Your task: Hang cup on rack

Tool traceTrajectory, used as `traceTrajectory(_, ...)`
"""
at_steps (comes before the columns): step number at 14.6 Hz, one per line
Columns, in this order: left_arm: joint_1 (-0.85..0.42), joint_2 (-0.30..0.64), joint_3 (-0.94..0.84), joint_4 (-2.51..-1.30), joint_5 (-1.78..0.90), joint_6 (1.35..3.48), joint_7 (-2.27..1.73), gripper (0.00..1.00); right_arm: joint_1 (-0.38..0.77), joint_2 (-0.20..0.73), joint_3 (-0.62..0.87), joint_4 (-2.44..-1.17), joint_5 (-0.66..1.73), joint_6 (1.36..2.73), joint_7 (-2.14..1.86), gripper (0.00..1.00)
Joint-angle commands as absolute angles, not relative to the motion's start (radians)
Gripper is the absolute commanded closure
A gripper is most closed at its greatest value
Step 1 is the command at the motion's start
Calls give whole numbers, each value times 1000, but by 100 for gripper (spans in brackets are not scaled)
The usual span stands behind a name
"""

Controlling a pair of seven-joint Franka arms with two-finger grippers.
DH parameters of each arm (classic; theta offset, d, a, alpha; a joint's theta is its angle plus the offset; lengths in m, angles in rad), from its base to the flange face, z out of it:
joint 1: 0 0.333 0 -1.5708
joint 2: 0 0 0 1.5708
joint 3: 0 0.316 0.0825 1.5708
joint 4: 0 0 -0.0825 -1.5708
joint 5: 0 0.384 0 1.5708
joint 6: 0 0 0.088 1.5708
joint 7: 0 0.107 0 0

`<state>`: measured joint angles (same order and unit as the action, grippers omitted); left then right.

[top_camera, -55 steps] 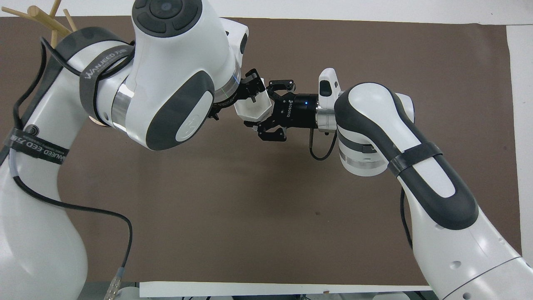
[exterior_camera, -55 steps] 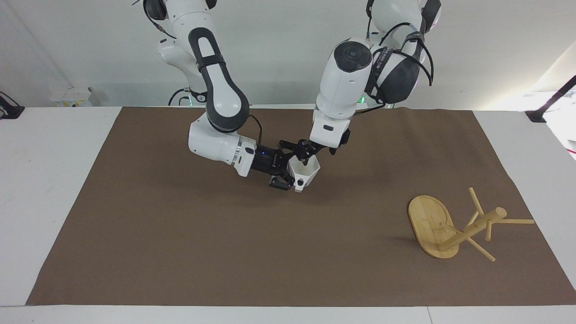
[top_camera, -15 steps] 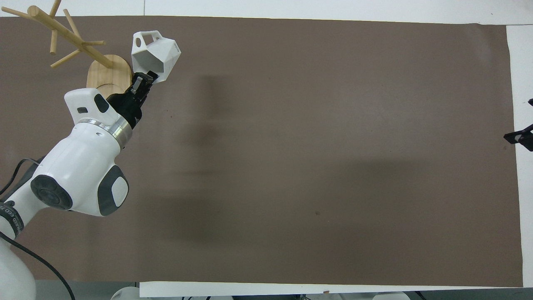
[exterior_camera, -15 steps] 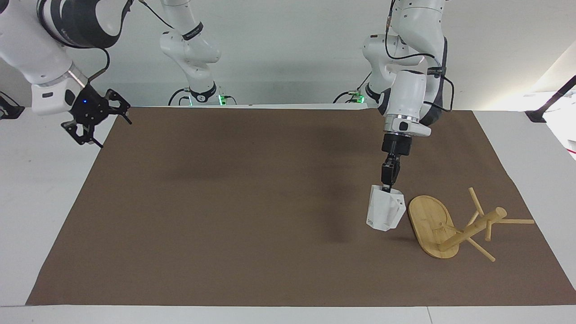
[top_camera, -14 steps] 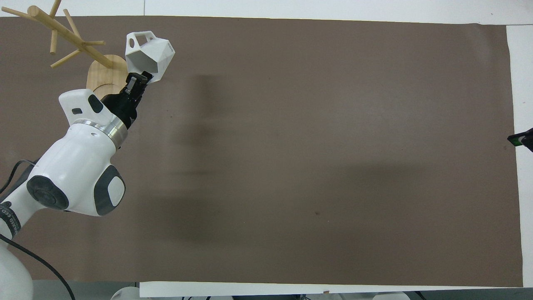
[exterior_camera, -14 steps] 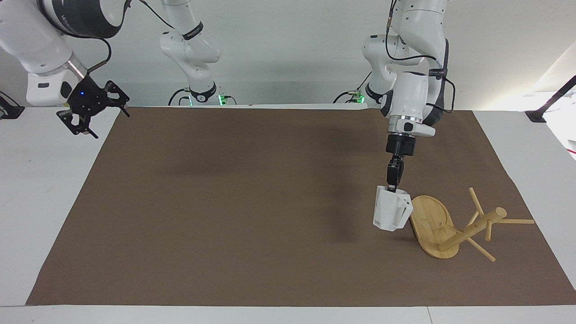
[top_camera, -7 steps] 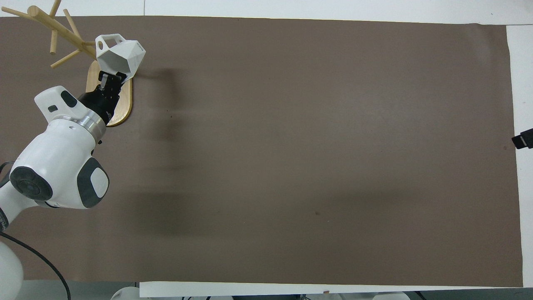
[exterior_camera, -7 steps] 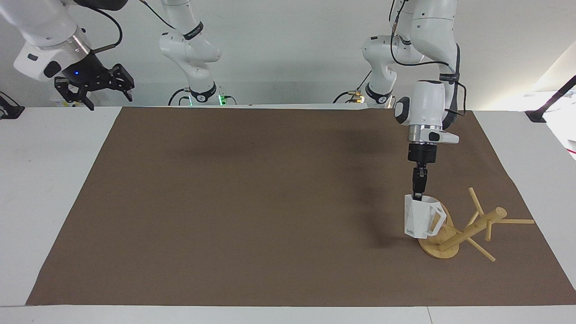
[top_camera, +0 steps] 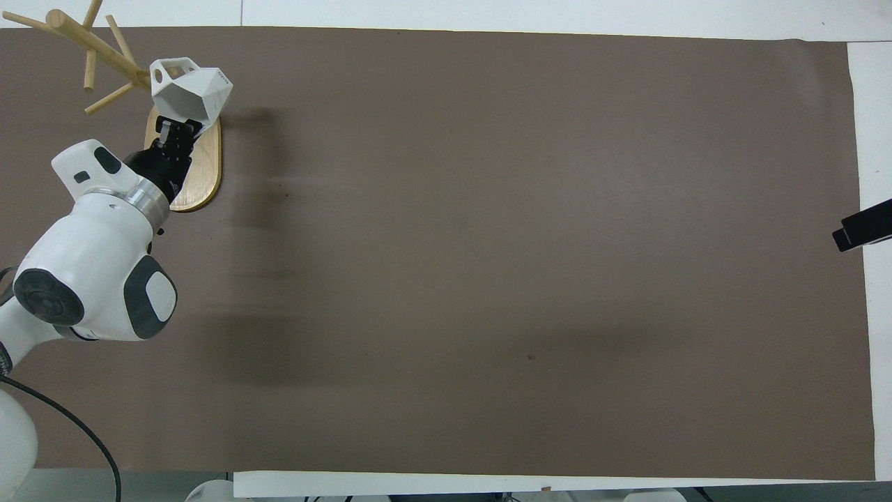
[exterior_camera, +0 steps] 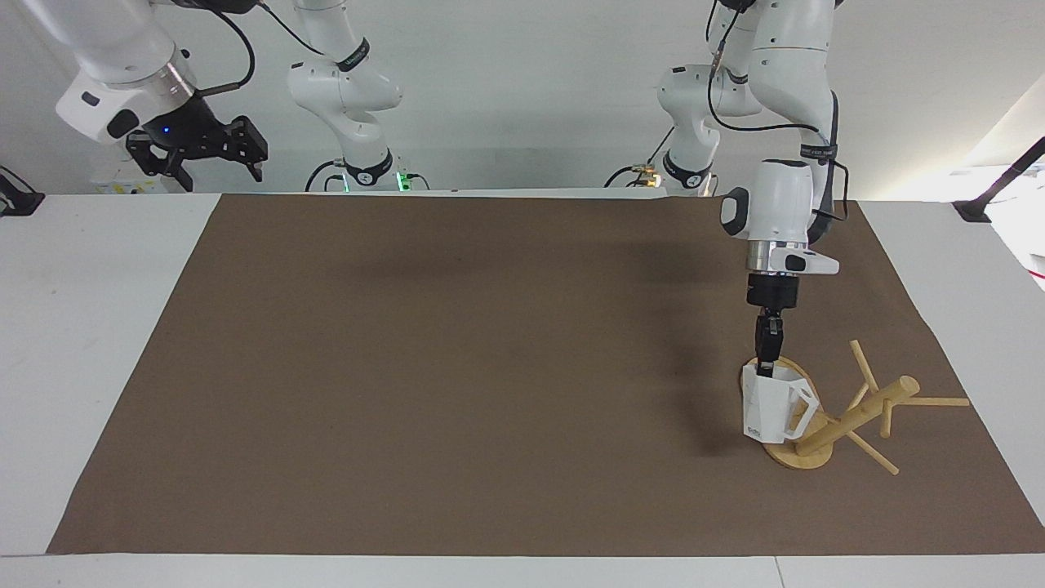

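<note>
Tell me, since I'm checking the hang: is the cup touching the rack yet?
Cannot tell. In the facing view the cup, held at its rim by the left tool, overlaps the rack; neither view plainly shows contact or a gap.

No text can be read; the cup point(exterior_camera: 767, 408) bears a small dark mark low on its side, too small to make out.

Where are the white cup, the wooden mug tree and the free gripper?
cup point(exterior_camera: 766, 408), facing view, its faceted side.
rack point(exterior_camera: 857, 416), facing view, its central post.
right gripper point(exterior_camera: 214, 157), facing view, between its fingertips.
</note>
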<state>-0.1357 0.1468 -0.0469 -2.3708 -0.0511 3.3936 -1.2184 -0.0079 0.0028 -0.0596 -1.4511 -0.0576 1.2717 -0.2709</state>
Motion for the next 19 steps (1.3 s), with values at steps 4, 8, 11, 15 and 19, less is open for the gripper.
traceTrajectory(4, -114, 144, -49, -2350, -41, 3323, -1223, 43, -9, 6, -60, -1457, -58, 1267, -222, 0)
traceTrajectory(8, -123, 85, -49, -2359, -41, 3233, -1223, 40, -11, 6, -60, -1457, -58, 1273, -222, 0)
traceTrajectory(11, -129, -70, -48, -2361, -37, 2939, -1206, 11, -11, 6, -60, -1454, -58, 1273, -224, 0)
traceTrajectory(15, -94, -137, -48, -2147, -31, 2321, -901, 1, -11, 6, -60, -1456, -58, 1276, -221, 0)
traceTrajectory(19, -26, -124, -48, -1975, -31, 1973, -500, 1, -12, 5, -60, -1459, -58, 1275, -221, 0)
